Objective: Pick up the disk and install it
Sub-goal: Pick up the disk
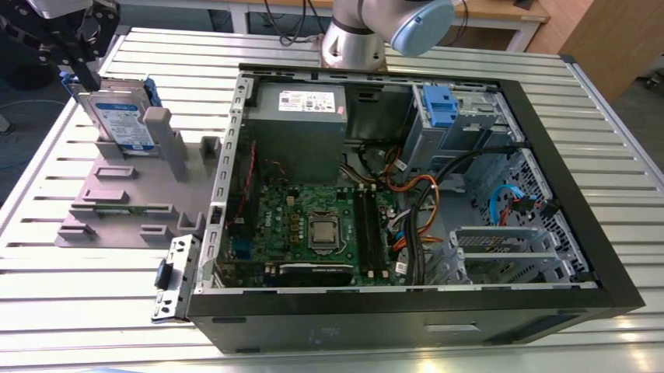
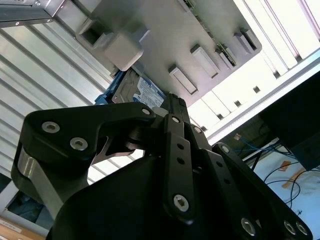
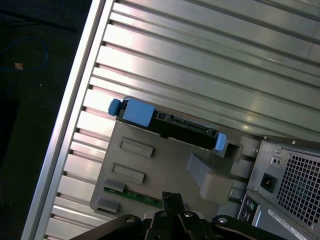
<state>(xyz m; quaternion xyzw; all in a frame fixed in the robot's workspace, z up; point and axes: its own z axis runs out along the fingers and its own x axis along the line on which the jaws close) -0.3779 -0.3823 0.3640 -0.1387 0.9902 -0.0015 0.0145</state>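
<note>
The disk [image 1: 120,116] stands on edge in the grey stand [image 1: 114,194] at the exterior view's left, silver with a white-and-blue label and a blue bracket. My gripper [image 1: 87,76] hangs just above and beside its upper far corner, and its fingers look shut with nothing between them. In the first wrist view the disk's [image 3: 170,124] top edge shows between two blue tabs, apart from the gripper [image 3: 171,196] over the stand [image 3: 165,175]. In the second wrist view the gripper [image 2: 172,98] points at the disk [image 2: 145,92] behind a post of the stand [image 2: 165,35].
An open computer case [image 1: 593,203] lies on the slatted metal table [image 1: 93,295], with motherboard, cables and a drive bay holding a blue bracket [image 1: 441,105] at its far side. The arm's base [image 1: 358,43] stands behind the case. The table's edge runs close to the stand.
</note>
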